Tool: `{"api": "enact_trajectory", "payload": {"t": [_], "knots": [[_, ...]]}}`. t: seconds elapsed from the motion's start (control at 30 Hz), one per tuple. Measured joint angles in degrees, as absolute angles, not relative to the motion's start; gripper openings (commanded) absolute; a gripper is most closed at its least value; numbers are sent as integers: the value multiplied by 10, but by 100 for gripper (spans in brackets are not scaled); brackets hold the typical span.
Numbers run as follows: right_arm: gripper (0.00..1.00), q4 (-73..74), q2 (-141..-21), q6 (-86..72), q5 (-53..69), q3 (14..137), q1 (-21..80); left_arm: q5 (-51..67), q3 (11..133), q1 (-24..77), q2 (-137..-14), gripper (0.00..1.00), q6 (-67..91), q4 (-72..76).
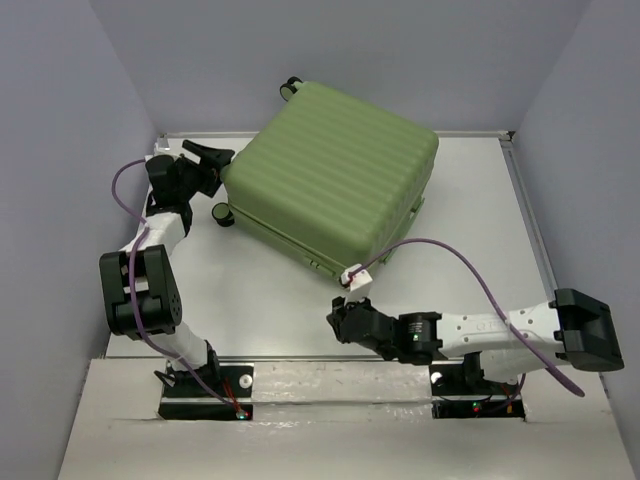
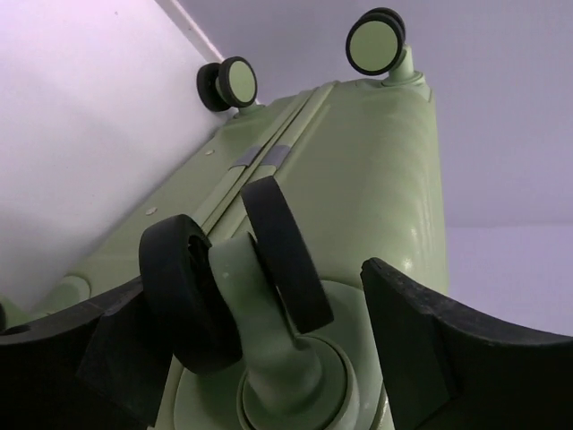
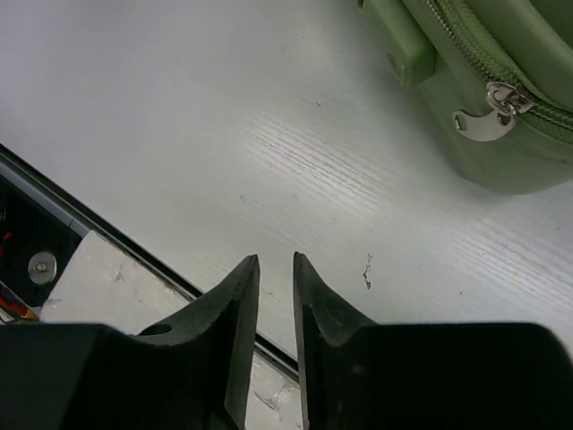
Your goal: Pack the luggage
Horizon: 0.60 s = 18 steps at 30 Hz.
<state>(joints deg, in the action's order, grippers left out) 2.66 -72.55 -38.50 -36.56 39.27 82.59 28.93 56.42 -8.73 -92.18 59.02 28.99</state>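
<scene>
The luggage (image 1: 335,175) lies shut and flat on the far middle of the counter (image 1: 250,290), turned at an angle, so the packing looks to be at its closing stage: bracing the case and running the zip. The left tool (image 2: 260,322) is at the case's left corner, jaws wide, straddling a wheel (image 2: 282,260) without clamping it. The right tool (image 3: 276,269) hovers over bare counter near the case's near corner, jaws narrow with only a slit between them, holding nothing. The pull (image 3: 488,121) hangs on that corner, far and to the right of the fingertips, apart from them. Next, I judge, the right tool must open a little, reach for the pull and pinch it while the left steadies the wheel. How far the zip is drawn cannot be told.
</scene>
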Motion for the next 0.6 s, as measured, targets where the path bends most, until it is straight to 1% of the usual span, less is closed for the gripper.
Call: {"api": "enact_trajectory", "payload": {"t": [0.03,0.07,0.1,0.17,0.2,0.23,0.27,0.43,0.6], "knots": [[47,32,-719,-392,-367,390,826,290,564,-87,-924,70,595,294],[53,38,-712,-400,-369,388,826,289,564,-87,-925,54,603,303],[56,45,-705,-408,-371,386,826,289,564,-87,-925,47,606,308],[56,61,-688,-419,-371,383,821,284,562,-88,-925,32,638,305],[57,63,-679,-423,-368,380,815,285,562,-90,-925,15,657,303],[57,66,-669,-426,-363,376,806,286,562,-91,-925,8,670,304],[57,69,-662,-428,-355,372,794,282,561,-91,-925,6,671,307],[57,79,-591,-436,-315,320,676,270,548,-91,-921,6,669,328],[53,89,-486,-438,-268,269,564,238,487,-91,-855,6,666,336]]}}
